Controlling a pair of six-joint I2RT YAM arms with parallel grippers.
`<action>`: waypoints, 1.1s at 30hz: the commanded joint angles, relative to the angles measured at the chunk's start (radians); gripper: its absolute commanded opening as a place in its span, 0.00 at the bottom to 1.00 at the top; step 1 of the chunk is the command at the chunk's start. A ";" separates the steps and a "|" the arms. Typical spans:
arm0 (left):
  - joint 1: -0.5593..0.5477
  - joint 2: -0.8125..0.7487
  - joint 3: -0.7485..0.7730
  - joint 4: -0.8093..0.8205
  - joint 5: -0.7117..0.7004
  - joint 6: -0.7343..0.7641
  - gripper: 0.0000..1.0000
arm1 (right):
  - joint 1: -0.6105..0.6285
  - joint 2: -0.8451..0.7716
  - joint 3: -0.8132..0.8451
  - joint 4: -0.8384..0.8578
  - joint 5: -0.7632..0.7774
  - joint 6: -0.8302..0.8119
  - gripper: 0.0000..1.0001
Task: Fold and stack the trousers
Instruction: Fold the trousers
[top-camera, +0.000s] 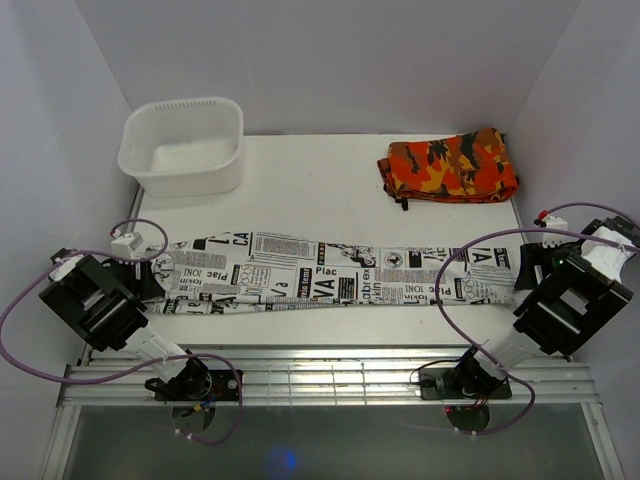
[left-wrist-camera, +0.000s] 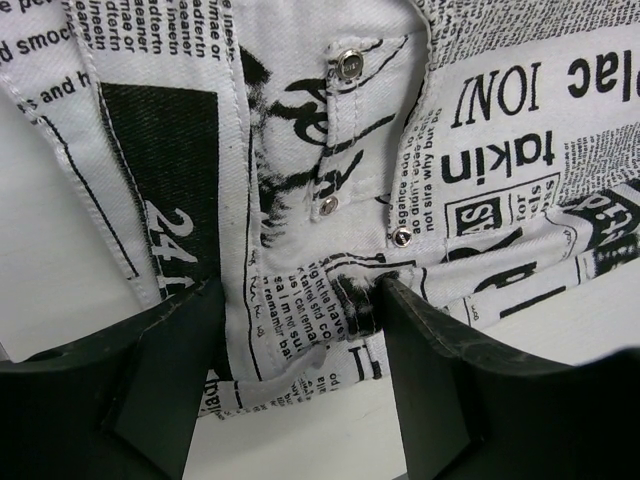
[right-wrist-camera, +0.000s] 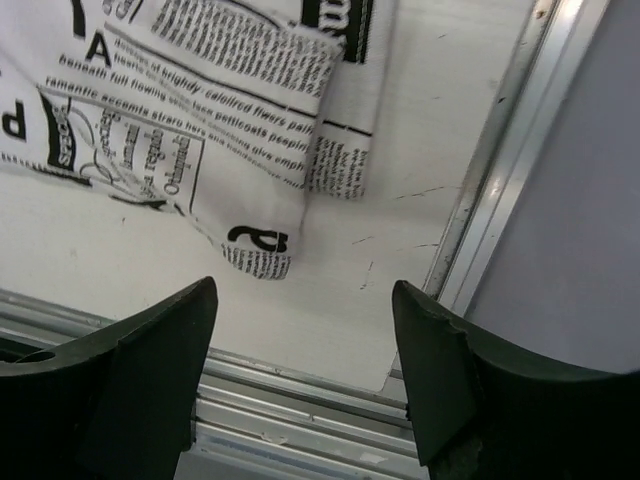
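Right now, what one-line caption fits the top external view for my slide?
Printed trousers lie flat across the table, left gripper at the waist end, right gripper at the leg cuffs.

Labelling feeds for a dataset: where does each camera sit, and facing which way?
Top external: above and behind, looking down at the table; left arm and right arm show.
Left wrist: on the left arm, facing the trousers' snapped waist; left gripper open.
Right wrist: on the right arm, facing the hems and table edge; right gripper open.
Shared: trousers in all three.
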 joint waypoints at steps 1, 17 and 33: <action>0.004 -0.012 0.005 0.009 -0.034 0.007 0.76 | -0.005 0.025 0.064 0.017 -0.051 0.163 0.75; 0.004 -0.052 0.017 -0.014 -0.027 0.019 0.79 | -0.018 0.129 -0.209 0.166 -0.016 0.459 0.66; 0.004 -0.029 -0.041 0.052 -0.043 0.005 0.79 | 0.137 0.049 0.264 0.040 -0.256 0.243 0.08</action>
